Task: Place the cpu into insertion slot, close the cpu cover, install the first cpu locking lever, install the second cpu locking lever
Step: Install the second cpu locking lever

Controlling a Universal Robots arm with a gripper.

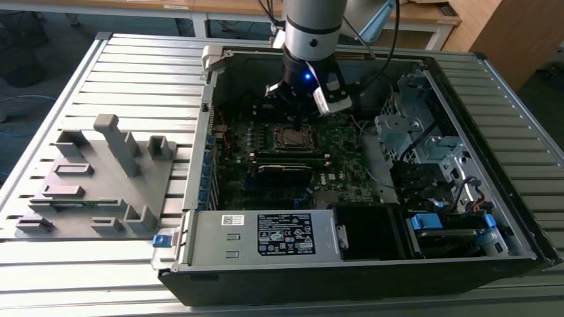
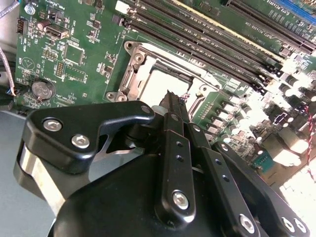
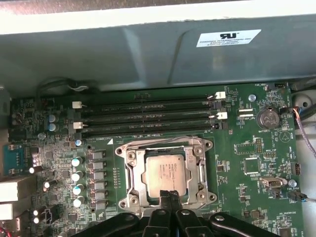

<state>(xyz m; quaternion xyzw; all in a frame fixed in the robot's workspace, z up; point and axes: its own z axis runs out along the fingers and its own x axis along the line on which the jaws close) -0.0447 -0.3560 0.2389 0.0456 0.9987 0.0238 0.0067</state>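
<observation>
While my gripper [image 3: 169,196], fingers pressed together, hovers at its edge, the cpu [image 3: 167,172] lies in the insertion slot [image 3: 129,170].

The arm [image 1: 310,26] comes in from 12 o'clock in the exterior view and hangs nearly straight down, wrist lit blue. The gripper [image 1: 298,121] points downward. In both wrist views its black fingers [image 3: 170,200] are pressed together with no gap between the tips [image 2: 170,98], holding nothing.
</observation>
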